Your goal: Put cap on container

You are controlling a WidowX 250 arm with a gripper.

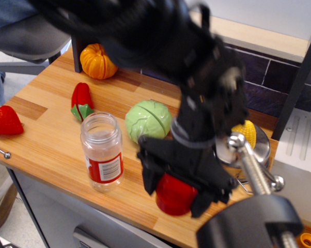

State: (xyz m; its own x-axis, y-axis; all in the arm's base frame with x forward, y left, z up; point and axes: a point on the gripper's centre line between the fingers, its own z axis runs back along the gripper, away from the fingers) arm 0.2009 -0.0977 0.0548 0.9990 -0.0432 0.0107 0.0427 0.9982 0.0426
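The container (102,151), a clear plastic jar with a red-and-white barcode label, stands upright and open near the wooden counter's front edge. My gripper (175,192) is to its right, shut on the red cap (174,195). The cap is lifted a little off the counter and tilted between the black fingers (151,174). The arm is blurred with motion.
A green cabbage (149,122) sits just behind the jar and cap. A red pepper (81,101), an orange pumpkin (97,62) and a strawberry (5,120) lie to the left. A steel pot (258,150) with corn (247,133) stands at the right. A metal clamp (253,175) blocks the foreground right.
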